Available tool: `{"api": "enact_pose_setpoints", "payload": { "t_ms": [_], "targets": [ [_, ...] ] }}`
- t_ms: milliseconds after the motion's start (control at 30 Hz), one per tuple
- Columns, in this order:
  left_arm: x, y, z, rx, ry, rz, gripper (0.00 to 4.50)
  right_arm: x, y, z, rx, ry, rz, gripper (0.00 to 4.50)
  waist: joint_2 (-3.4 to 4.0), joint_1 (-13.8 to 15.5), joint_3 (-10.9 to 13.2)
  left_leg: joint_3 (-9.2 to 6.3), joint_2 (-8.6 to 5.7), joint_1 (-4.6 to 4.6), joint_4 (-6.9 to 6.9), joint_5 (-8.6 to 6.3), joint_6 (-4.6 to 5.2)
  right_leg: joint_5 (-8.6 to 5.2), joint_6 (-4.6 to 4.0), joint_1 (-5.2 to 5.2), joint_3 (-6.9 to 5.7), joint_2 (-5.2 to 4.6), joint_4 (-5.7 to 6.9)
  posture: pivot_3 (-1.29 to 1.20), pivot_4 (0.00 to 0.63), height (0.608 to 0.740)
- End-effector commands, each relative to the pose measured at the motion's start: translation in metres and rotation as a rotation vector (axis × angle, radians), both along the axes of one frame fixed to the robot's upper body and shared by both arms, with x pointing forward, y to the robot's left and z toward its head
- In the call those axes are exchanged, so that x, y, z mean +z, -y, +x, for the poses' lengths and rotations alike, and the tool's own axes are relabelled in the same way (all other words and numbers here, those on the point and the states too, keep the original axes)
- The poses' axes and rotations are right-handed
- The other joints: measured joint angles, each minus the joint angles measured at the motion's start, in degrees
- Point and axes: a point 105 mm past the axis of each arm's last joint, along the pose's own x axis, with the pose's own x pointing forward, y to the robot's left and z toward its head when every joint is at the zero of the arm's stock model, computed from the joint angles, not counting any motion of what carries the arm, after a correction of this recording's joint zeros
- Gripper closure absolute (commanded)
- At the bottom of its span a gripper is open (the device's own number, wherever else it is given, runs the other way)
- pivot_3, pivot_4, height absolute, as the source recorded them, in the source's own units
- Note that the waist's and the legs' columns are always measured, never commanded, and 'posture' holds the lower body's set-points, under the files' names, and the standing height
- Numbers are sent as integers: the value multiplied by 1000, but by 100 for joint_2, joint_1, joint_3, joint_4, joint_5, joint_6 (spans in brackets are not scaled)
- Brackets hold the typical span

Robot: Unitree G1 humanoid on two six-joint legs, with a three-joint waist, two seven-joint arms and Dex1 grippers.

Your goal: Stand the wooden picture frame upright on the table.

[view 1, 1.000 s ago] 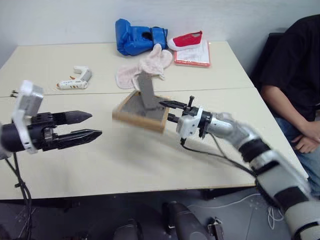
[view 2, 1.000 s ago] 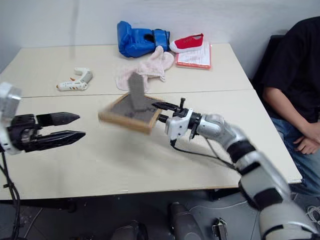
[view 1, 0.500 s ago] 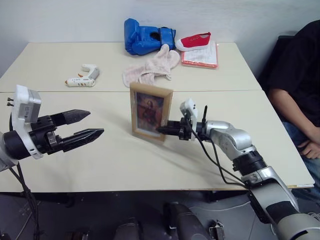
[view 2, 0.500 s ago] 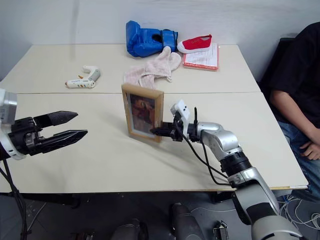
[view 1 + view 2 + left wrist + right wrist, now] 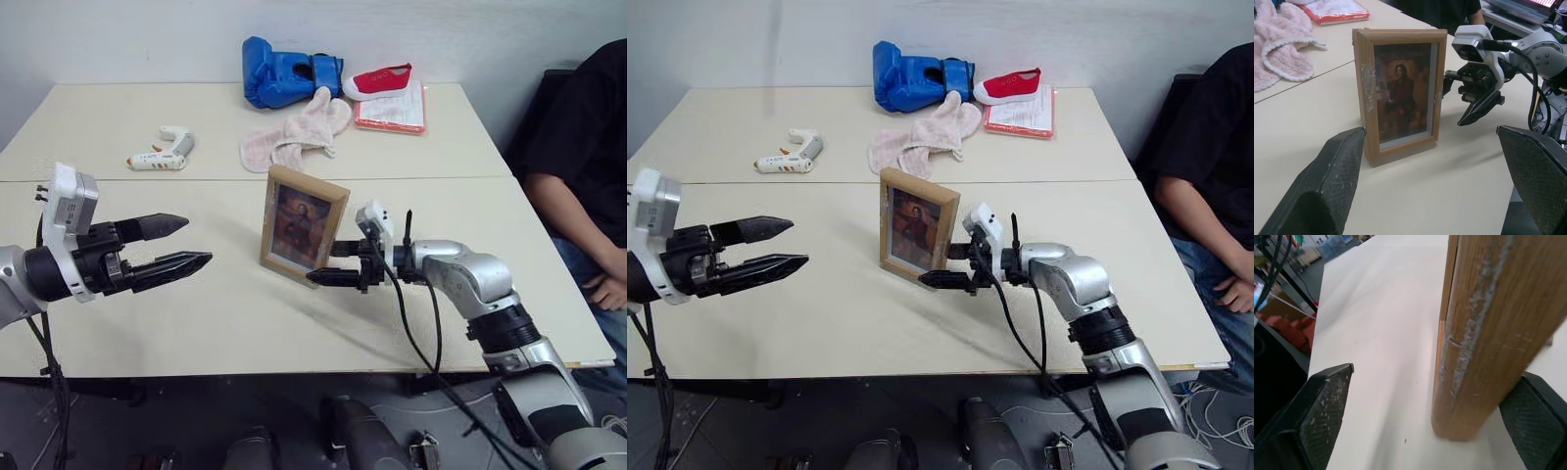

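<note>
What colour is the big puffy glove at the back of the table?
Blue. The padded boxing glove shows best in the left eye view, beside a red shoe.

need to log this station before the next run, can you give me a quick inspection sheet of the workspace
surface: cream table, seam across it, looks clean.
job's things: wooden picture frame stands upright, picture facing the robot.
clutter: blue boxing glove, red shoe on a red-edged pad, pink cloth, white glue gun, all at the far side.
grippers: left gripper open, holding nothing; right gripper open at the frame's edge, not clamping it.
cables: black cables hang from the right arm.
surroundings: seated person in black at the table's right end.
</note>
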Motion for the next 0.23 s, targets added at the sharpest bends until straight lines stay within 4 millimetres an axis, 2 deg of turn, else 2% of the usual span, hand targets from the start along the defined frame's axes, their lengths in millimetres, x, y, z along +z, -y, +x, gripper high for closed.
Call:
{"api": "enact_pose_setpoints", "payload": {
  "t_ms": [33,133,233],
  "targets": [
    [9,0,-1,-12,57,32,0,27,43,-19,76,145,-114,67,6,32,4,-1,-1,-3,-1,-2,3,0,0,-1,0,0,-5,0,150,740],
    [10,-1,-2,-23,67,47,0,60,83,-23,54,181,-117,67,16,140,10,0,-5,-10,-1,-10,18,1,5,0,0,-3,-20,0,150,740],
    [12,-3,0,-23,93,52,0,82,105,-29,31,188,-73,67,16,125,10,8,-4,2,-1,-13,24,3,8,6,6,0,-21,0,150,740]
  ]
}}
